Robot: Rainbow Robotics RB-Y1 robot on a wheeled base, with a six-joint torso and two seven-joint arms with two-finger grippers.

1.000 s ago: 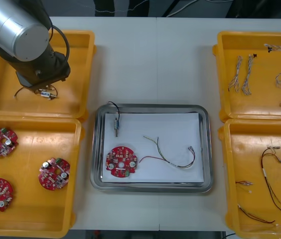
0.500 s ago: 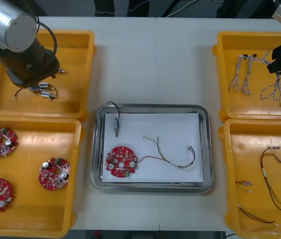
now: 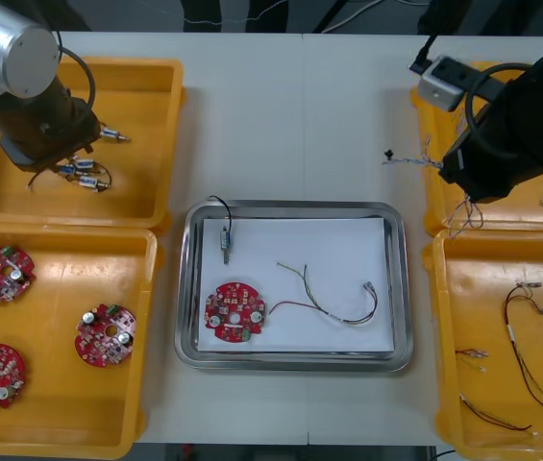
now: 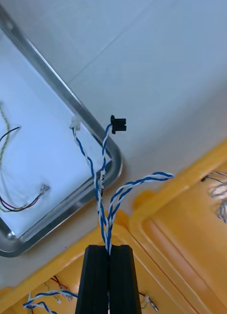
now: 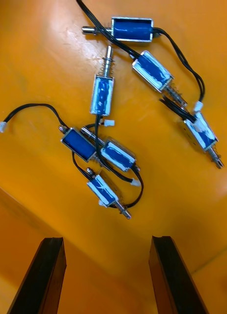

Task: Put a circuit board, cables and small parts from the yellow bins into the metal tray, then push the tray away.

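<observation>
Cable (image 4: 102,181), twisted blue-white, in right claw (image 4: 109,249); left claw (image 5: 106,240) above small metal parts (image 5: 101,95).

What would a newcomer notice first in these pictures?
The right claw, shut on a twisted blue and white cable, holds it near a corner of the metal tray. The left claw hangs open above small metal parts in a yellow bin. A red circuit board lies in the tray.

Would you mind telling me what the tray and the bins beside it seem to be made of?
The metal tray looks like polished steel: a grey, mirror-shiny rim. Its floor is matte white, perhaps paper. The yellow bins look like moulded plastic: even colour, rounded rims, soft gloss.
</observation>
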